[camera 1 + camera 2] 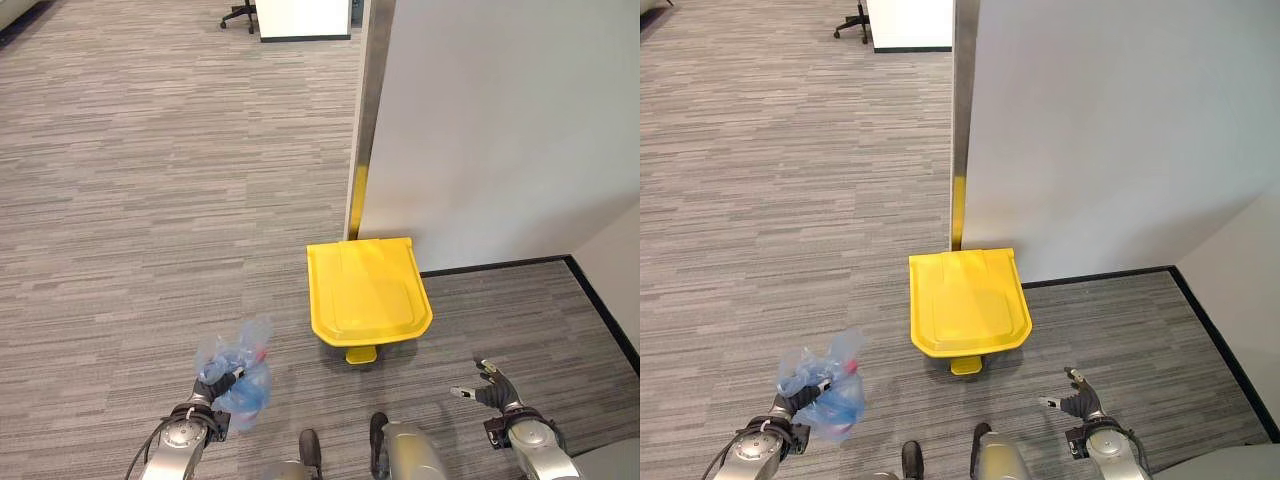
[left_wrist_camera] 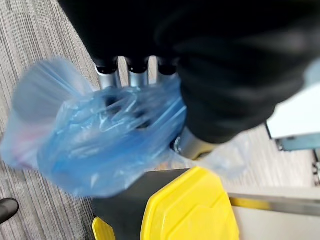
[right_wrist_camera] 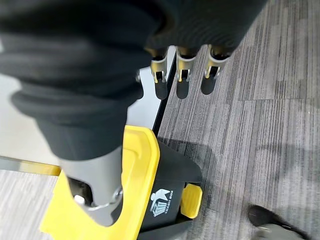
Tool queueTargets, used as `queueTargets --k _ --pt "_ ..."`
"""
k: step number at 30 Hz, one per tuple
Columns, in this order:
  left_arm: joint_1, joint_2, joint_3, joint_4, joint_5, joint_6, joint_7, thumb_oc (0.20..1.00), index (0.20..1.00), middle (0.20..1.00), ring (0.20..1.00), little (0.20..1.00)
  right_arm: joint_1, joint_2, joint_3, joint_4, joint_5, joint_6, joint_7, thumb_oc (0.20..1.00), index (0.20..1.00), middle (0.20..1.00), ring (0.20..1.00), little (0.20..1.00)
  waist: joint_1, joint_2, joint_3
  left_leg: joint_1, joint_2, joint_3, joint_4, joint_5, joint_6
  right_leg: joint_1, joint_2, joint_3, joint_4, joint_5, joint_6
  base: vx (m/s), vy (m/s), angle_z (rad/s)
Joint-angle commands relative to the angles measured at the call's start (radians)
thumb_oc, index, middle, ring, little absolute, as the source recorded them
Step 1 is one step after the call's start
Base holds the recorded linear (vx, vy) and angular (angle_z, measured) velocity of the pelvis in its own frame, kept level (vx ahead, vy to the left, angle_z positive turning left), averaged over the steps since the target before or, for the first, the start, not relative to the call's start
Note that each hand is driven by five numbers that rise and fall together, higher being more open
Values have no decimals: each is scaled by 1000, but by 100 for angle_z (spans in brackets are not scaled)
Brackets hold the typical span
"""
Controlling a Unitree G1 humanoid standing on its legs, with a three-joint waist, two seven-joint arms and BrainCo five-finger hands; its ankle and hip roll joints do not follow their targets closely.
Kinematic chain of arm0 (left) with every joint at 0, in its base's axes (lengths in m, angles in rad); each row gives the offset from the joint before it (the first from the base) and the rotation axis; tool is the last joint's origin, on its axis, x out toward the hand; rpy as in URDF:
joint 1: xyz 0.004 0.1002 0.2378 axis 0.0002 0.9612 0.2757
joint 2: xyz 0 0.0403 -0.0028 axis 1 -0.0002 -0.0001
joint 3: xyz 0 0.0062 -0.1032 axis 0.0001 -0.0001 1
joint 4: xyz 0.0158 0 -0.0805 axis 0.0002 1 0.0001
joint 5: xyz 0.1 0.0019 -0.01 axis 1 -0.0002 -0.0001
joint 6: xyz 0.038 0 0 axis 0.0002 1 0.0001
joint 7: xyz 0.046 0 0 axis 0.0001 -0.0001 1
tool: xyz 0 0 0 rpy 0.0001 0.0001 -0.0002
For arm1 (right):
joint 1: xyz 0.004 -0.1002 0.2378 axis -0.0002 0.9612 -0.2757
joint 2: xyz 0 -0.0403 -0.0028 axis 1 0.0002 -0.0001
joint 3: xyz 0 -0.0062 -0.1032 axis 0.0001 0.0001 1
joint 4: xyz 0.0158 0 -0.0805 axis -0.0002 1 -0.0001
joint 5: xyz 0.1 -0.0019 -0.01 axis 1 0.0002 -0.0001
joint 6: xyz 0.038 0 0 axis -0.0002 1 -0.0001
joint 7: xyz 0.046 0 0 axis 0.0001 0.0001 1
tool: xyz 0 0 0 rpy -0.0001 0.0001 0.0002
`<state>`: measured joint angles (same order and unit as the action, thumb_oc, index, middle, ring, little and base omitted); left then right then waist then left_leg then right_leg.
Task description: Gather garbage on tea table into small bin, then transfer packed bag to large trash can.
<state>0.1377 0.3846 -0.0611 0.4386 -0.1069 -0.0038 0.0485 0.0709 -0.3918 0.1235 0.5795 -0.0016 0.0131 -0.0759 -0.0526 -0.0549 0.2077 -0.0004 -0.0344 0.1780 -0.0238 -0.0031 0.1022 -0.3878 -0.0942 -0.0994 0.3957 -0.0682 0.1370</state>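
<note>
Left hand (image 1: 208, 392) curled round blue garbage bag (image 1: 238, 372), right hand (image 1: 492, 388) spread and empty. Transfer step in hand, near yellow-lidded trash can (image 1: 368, 292); lid shut. Next: press pedal (image 1: 361, 354), then drop bag in.

Bag: translucent blue plastic garbage bag (image 1: 238, 375), crumpled and bunched at the top, with something red showing inside; it sits in the lower left of the left eye view, gripped at its neck by the left hand (image 1: 207, 392) and hanging clear of the carpet.
Large trash can: dark body with a yellow lid (image 1: 368, 290), lid closed, yellow foot pedal (image 1: 361, 354) at its front; centre of the frame, standing against the wall, well apart from the bag.
</note>
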Motion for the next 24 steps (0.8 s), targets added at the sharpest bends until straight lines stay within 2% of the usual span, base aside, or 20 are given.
queueTargets --k 1,2,5,7,9,11,13,15,16,17,24 --pt "-21 48 29 -57 -13 -50 10 200 200 200 200 200 -31 -19 -6 -14 -16 -5 -9 1000 1000 1000 1000 1000 -28 -7 10 109 -63 -96 85 -190 -64 62 36 -67 -294 140 22 387 37 25" --pt "-39 47 24 -48 -7 -57 12 200 200 200 200 200 -29 -24 -8 -10 -19 -8 -12 1000 1000 1000 1000 1000 -45 -12 9 130 -79 -119 99 -217 -69 47 47 -84 -361 155 24 292 4 60" --pt "-47 44 14 -50 1 -61 7 200 200 200 200 200 -19 -32 -19 -14 -12 -10 -18 1000 1000 1000 1000 1000 -55 -18 -2 149 -97 -148 118 -250 -72 66 48 -92 -407 168 20 223 -14 59" --pt "-58 32 -3 -47 2 -62 3 200 200 200 200 200 2 -49 -44 -20 8 -15 -20 1000 1000 1000 1000 1000 -74 -19 -25 166 -110 -194 181 -303 -86 87 47 -32 -414 212 -5 364 -74 102" --pt "-61 29 -10 -37 -3 -62 5 200 200 200 200 200 1 -57 -50 -22 18 -16 -24 1000 1000 1000 1000 1000 -86 -15 -29 165 -96 -202 214 -321 -92 85 42 -18 -385 219 -10 275 -108 94" --pt "-58 27 -10 -35 -2 -58 1 200 200 200 200 200 5 -60 -58 -24 19 -14 -25 1000 1000 1000 1000 1000 -88 -10 -40 177 -81 -201 210 -318 -98 90 43 -27 -379 218 -15 186 -70 29" --pt "-62 27 -16 -30 -1 -59 2 200 200 200 200 200 2 -58 -63 -25 32 -17 -31 1000 1000 1000 1000 1000 -99 -1 -50 179 -66 -199 200 -290 -110 93 51 -32 -380 218 -20 206 -75 14" --pt "-68 29 -14 -26 -5 -59 -1 200 200 200 200 200 6 -67 -74 -33 44 -23 -35 1000 1000 1000 1000 1000 -110 17 -74 196 -45 -197 145 -275 -118 93 72 -40 -398 209 -25 157 -57 18" --pt "-68 29 -14 -26 -5 -60 -1 200 200 200 200 200 6 -67 -74 -33 44 -23 -35 1000 1000 1000 1000 1000 -110 18 -74 196 -44 -197 144 -275 -118 92 73 -40 -398 209 -25 81 -19 -1" --pt "-73 29 -15 -24 -9 -60 1 200 200 200 200 200 -6 -69 -68 -33 54 -26 -38 1000 1000 1000 1000 1000 -111 24 -76 193 -40 -200 134 -250 -122 93 86 -38 -408 207 -28 59 -11 -12" --pt "-68 24 -13 -53 -9 -64 -18 200 200 200 200 200 -71 -28 0 -104 127 -47 12 1000 1000 1000 1000 1000 -86 45 -83 197 -39 -193 79 -248 -110 71 101 -30 -426 214 -26 11 2 -12"
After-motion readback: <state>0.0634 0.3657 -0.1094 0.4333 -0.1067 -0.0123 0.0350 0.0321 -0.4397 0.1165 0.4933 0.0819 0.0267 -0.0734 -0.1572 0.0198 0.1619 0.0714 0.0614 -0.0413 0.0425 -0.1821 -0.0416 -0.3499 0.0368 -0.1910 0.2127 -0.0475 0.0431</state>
